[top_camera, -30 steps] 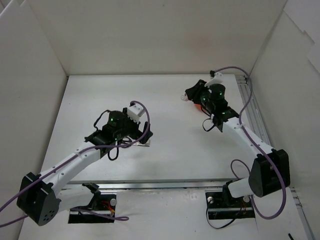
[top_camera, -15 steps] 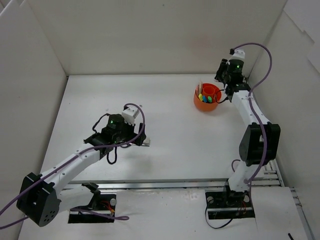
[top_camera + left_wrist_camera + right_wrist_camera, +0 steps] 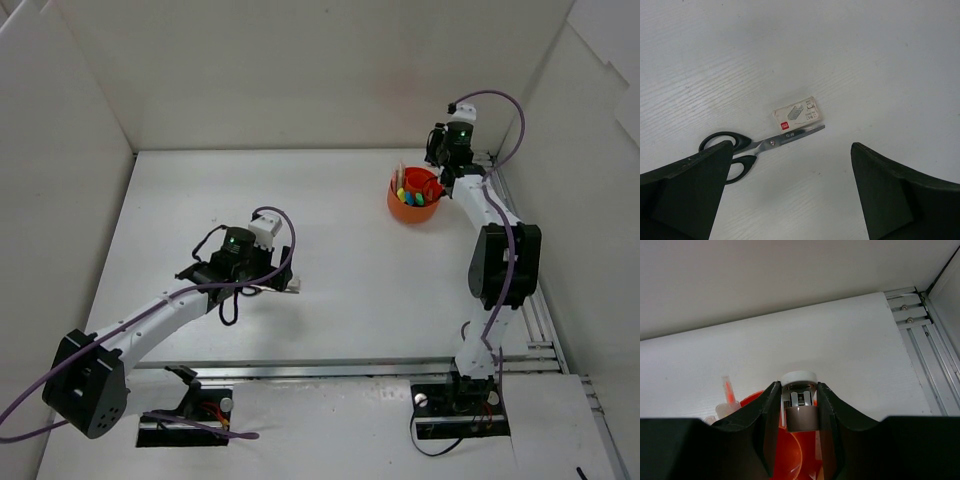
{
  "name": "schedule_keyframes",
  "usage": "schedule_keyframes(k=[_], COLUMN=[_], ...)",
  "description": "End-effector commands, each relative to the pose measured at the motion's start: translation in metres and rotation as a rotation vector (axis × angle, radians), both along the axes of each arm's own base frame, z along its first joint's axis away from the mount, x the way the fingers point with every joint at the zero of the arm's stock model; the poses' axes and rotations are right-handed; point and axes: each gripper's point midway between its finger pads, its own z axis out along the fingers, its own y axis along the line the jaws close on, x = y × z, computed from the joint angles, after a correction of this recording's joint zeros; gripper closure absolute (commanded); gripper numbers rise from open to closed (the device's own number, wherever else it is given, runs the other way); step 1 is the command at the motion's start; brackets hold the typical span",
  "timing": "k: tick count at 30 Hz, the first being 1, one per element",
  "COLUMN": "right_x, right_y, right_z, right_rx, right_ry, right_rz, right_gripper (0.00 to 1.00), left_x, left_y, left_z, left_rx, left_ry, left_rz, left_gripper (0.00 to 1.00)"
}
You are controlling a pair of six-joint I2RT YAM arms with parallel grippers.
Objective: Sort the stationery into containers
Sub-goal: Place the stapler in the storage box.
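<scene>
Black-handled scissors (image 3: 747, 148) lie shut on the white table, blades touching a small white staple box (image 3: 796, 114). My left gripper (image 3: 792, 200) hovers open just near of them, nothing between its fingers (image 3: 685, 195). From above, the left gripper (image 3: 265, 282) covers most of the scissors and only the box (image 3: 293, 286) and a bit of blade show. The orange cup (image 3: 415, 208) stands at the back right, with highlighters and an orange pen (image 3: 728, 390) upright in it. My right gripper (image 3: 798, 390) is shut on a small grey item with a white cap (image 3: 799, 412), held over the cup's (image 3: 795, 455) right rim; from above the right gripper (image 3: 440, 178) sits at that rim.
White walls enclose the table on the left, back and right. A metal rail (image 3: 510, 215) runs along the right edge, close behind the right arm. The back wall is a short way beyond the cup.
The right arm, earlier folded over the cup and hiding it, now reaches into the back right corner, leaving the cup visible. The left gripper has crept slightly left.
</scene>
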Motion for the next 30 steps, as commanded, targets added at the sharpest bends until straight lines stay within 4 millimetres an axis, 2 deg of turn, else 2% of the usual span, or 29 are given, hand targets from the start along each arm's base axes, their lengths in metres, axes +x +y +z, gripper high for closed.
schedule_keyframes(k=[1, 5, 9, 14, 18, 20, 22, 23, 25, 27, 30], right_x=[0.029, 0.039, 0.042, 0.035, 0.028, 0.026, 0.025, 0.023, 0.021, 0.018, 0.014], right_y=[-0.006, 0.000, 0.005, 0.008, 0.007, 0.007, 0.009, 0.009, 0.007, 0.007, 0.007], right_z=[0.044, 0.035, 0.014, -0.003, -0.006, -0.009, -0.010, -0.010, -0.010, -0.001, 0.010], right_rx=[-0.022, 0.015, 0.046, 0.080, 0.089, 0.088, 0.091, 0.089, 0.095, 0.097, 0.096], right_ry=[-0.187, -0.194, -0.163, -0.136, -0.127, -0.112, -0.101, -0.092, -0.088, -0.103, -0.114], right_rz=[-0.032, -0.014, 0.002, 0.002, -0.010, -0.010, -0.006, -0.010, -0.019, -0.021, -0.015], right_gripper=[1.00, 1.00, 1.00, 1.00, 0.99, 0.91, 0.87, 0.80, 0.73, 0.59, 0.51], left_x=[0.017, 0.017, 0.016, 0.014, 0.014, 0.014, 0.012, 0.012, 0.010, 0.008, 0.005], left_y=[-0.007, -0.008, -0.008, -0.007, -0.008, -0.008, -0.008, -0.008, -0.007, -0.006, -0.006], left_z=[0.033, 0.034, 0.032, 0.032, 0.033, 0.032, 0.031, 0.032, 0.031, 0.033, 0.033], left_rx=[-0.047, -0.053, -0.053, -0.051, -0.059, -0.061, -0.062, -0.065, -0.064, -0.068, -0.073], left_ry=[-0.074, -0.076, -0.066, -0.064, -0.066, -0.063, -0.061, -0.060, -0.061, -0.063, -0.063], left_rz=[0.011, 0.010, 0.014, 0.015, 0.012, 0.013, 0.010, 0.012, 0.010, 0.009, 0.001], left_gripper=[0.00, 0.01, 0.00, 0.00, 0.00, 0.00, 0.01, 0.00, 0.01, 0.01, 0.00])
